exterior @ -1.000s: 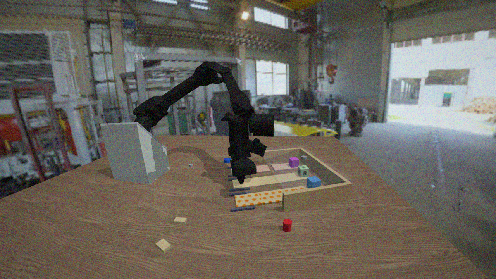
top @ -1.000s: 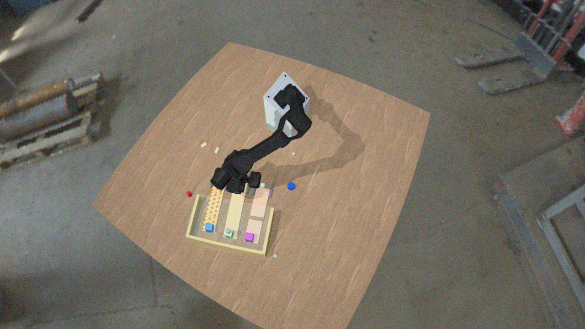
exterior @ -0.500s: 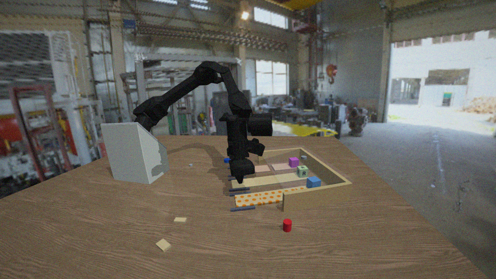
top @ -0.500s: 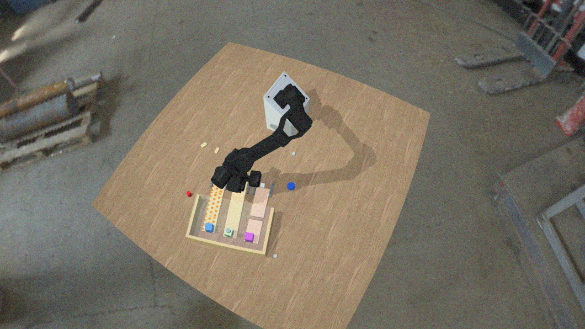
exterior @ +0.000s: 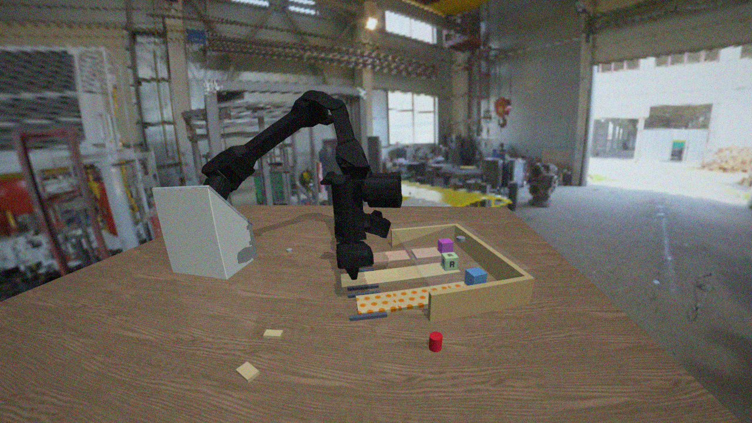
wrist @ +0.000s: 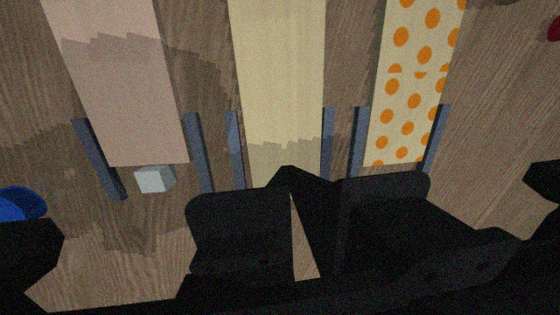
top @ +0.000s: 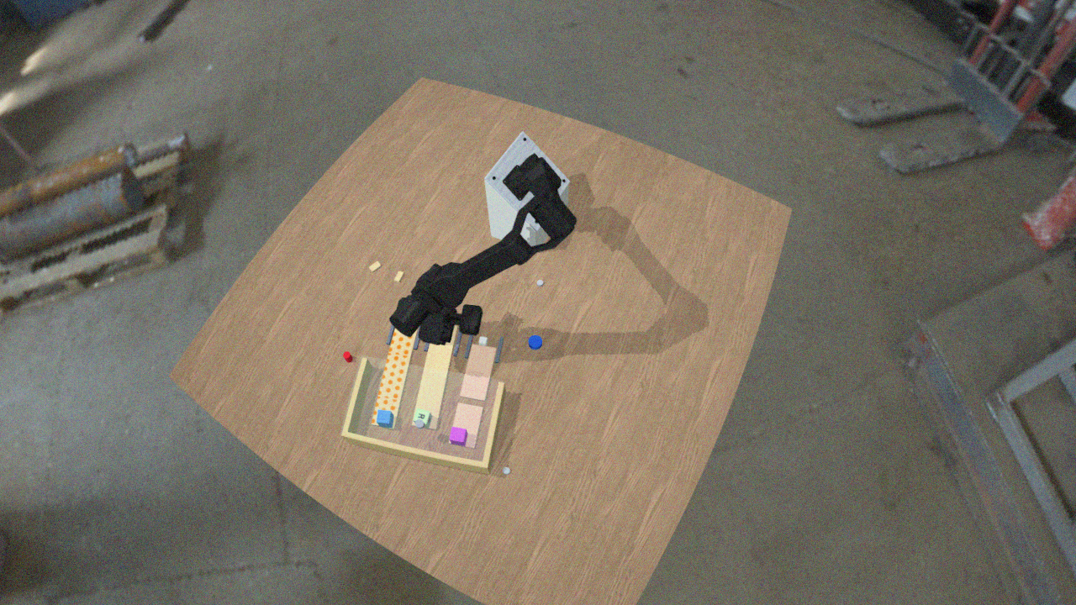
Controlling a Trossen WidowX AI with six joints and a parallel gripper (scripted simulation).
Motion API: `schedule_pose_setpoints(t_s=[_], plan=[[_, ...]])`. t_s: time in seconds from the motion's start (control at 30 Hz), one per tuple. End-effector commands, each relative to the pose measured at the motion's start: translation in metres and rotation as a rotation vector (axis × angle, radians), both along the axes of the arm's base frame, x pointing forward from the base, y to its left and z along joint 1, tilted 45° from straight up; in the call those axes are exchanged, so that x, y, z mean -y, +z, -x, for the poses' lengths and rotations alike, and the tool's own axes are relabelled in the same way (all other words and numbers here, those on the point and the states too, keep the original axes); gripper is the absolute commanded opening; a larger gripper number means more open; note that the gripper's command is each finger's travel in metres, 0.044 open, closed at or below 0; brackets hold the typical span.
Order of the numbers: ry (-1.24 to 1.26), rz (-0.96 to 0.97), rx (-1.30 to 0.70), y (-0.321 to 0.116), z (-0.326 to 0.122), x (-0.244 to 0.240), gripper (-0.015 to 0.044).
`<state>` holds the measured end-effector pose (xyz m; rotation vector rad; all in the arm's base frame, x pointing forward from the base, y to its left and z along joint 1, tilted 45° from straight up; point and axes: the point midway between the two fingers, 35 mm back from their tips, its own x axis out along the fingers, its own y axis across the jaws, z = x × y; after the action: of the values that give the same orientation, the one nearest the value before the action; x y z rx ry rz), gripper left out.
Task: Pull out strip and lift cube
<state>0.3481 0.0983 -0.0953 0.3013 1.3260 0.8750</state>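
Note:
The plain yellow strip (top: 434, 380) (exterior: 399, 274) (wrist: 280, 79) lies in the middle and shows no break. The green cube (top: 423, 415) (exterior: 449, 261), labelled R, stands on its far end. My gripper (exterior: 354, 275) (wrist: 286, 171) is shut, its tips down at the strip's near end; the strip is between the fingers, and the exact contact is hidden. The pink strip (top: 477, 372) (wrist: 122, 96) is in two pieces with a gap; a purple cube (top: 458, 435) (exterior: 445, 245) sits on its far piece. The dotted strip (top: 394, 372) (exterior: 389, 301) (wrist: 407, 101) has a pattern break and carries a blue cube (top: 384, 418) (exterior: 475, 276).
A low wooden wall (top: 414, 453) (exterior: 483, 298) surrounds the strips' far ends. Short blue rails (exterior: 368, 316) (wrist: 197, 149) flank their near ends. A pale block (wrist: 153, 180) lies at the pink strip's end. A red cylinder (top: 347, 356) (exterior: 435, 342) and blue disc (top: 535, 342) lie outside.

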Motion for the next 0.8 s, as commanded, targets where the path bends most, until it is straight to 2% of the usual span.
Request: schedule_pose_setpoints(t_s=[0.0,0.77], plan=[[0.006,0.0,-0.01,-0.004,0.012,0.001,0.0],[0.006,0.0,-0.012,-0.013,0.044,0.009,0.0]])
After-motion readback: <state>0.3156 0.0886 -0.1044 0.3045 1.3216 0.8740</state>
